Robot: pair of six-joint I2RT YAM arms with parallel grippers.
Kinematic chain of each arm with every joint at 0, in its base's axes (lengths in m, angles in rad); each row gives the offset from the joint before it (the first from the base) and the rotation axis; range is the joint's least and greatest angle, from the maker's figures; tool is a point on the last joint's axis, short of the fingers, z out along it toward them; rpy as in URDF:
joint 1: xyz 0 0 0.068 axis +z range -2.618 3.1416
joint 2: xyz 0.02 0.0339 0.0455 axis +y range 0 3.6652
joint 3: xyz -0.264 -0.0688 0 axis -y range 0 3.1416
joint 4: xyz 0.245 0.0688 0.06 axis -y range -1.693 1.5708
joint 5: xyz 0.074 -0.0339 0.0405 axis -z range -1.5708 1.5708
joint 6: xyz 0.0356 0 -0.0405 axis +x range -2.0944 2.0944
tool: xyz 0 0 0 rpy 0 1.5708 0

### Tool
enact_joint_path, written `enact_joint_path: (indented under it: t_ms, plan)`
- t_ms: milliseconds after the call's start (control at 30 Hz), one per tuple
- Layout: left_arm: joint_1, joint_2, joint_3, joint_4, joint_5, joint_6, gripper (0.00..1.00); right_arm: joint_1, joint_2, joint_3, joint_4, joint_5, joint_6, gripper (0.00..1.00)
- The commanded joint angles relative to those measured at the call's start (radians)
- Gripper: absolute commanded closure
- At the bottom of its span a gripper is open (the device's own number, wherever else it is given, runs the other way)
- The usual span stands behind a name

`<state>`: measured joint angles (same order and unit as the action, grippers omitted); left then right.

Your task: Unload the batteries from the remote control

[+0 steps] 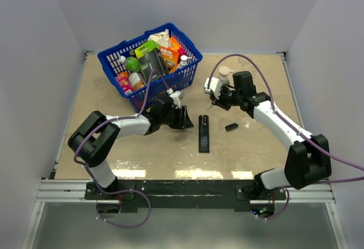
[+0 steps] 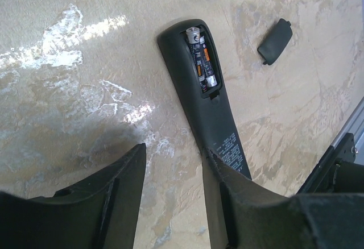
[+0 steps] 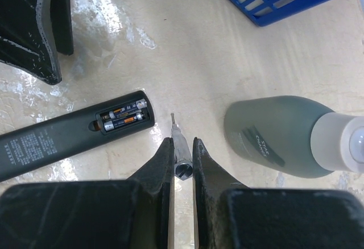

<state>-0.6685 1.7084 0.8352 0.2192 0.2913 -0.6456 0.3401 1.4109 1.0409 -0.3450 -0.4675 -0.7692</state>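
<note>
Left jaws apart, right jaws clamped.

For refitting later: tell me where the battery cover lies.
Top view: the cover lies on the table right of the remote control, apart from it.

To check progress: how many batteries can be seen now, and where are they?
2. Both batteries lie side by side in the open compartment of the remote control, near one end. None shows outside it, though one could be hidden from view.
</note>
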Motion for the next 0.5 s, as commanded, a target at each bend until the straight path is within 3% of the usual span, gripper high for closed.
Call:
enact_joint_path:
  t_ms: [0, 467]
  plan:
    - [0.004, -0.023, -0.008, 0.035, -0.001, 0.001, 0.51, -0.001, -0.039, 0.048, -0.018, 0.033, 0.025, 1.00]
    - [0.006, -0.018, -0.011, 0.068, 0.032, 0.001, 0.50, 0.000, -0.124, -0.036, -0.015, -0.080, 0.070, 1.00]
